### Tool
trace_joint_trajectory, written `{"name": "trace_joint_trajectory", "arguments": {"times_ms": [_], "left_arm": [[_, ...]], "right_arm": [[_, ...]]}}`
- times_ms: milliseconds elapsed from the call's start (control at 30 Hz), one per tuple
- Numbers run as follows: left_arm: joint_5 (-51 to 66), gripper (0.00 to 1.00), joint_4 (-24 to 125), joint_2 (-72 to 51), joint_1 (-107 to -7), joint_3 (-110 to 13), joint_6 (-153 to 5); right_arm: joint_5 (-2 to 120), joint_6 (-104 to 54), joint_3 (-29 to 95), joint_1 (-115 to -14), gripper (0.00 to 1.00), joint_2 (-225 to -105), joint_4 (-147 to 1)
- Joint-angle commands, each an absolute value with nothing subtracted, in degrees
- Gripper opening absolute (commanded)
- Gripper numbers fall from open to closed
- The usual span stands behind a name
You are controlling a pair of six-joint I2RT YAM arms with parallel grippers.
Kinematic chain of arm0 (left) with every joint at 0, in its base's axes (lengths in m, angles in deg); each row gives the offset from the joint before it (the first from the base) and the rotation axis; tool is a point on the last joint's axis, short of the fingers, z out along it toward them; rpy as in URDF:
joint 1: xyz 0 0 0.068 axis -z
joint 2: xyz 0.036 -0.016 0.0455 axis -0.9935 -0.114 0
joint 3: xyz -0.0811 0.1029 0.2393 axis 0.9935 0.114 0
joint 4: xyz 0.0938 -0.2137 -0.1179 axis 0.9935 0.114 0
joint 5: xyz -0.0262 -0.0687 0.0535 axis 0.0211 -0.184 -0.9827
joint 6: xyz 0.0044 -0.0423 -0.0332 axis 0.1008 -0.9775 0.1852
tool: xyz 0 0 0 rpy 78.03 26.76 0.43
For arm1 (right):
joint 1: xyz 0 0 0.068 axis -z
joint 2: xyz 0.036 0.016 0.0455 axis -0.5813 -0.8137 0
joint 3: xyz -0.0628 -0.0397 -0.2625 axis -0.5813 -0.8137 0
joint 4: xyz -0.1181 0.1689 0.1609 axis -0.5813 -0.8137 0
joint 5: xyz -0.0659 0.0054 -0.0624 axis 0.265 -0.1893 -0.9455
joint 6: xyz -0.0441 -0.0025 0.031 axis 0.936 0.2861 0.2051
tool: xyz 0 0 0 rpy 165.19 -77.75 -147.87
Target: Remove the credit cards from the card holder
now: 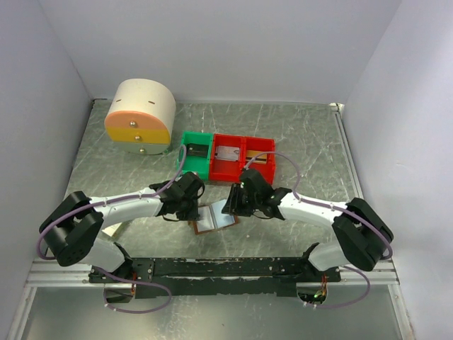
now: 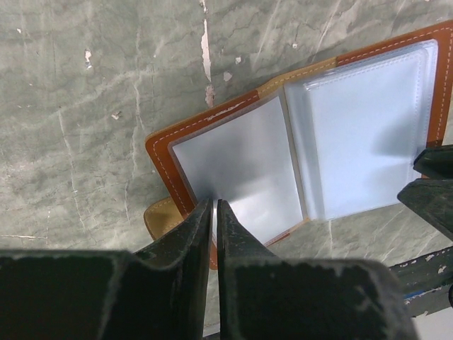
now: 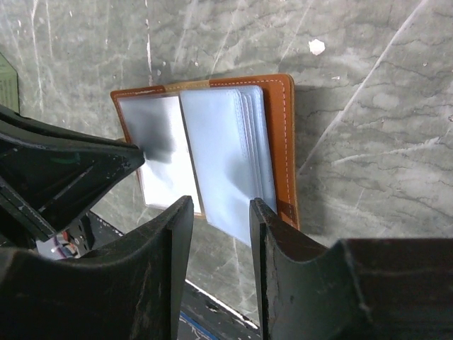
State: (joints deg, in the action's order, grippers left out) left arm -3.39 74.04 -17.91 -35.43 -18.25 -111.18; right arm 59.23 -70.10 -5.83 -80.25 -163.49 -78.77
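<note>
My left gripper (image 2: pixel 214 205) has its fingers pinched almost together, with a thin sliver of the left pale-blue panel's edge between them. The card holder (image 1: pixel 212 218) lies open on the table (image 1: pixel 304 134) between my two grippers, just on the near side of the green bin (image 1: pixel 198 170) and red bin (image 1: pixel 221 170). My right gripper (image 3: pixel 221 204) is partly open, its fingers either side of the right panel's lower edge and not closed on it
</note>
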Motion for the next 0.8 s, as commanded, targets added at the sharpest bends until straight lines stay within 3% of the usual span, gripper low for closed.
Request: {"name": "trace_joint_trajectory", "arguments": {"times_ms": [0, 400, 767], "left_arm": [[-2.7, 0.19, 73.7, -16.7, -35.7, -20.0, -110.3], [-2.6, 0.18, 73.7, -17.2, -35.7, -20.7, -110.2], [-2.6, 0.18, 73.9, -17.1, -35.7, -20.9, -110.0]], "right_arm": [[60.3, -69.4, -6.8, -80.2, 0.38, -164.6, -78.1], [62.2, -70.0, -7.9, -80.2, 0.38, -166.0, -76.1], [69.5, -75.3, -10.8, -80.2, 0.38, -166.9, -64.1]]}}
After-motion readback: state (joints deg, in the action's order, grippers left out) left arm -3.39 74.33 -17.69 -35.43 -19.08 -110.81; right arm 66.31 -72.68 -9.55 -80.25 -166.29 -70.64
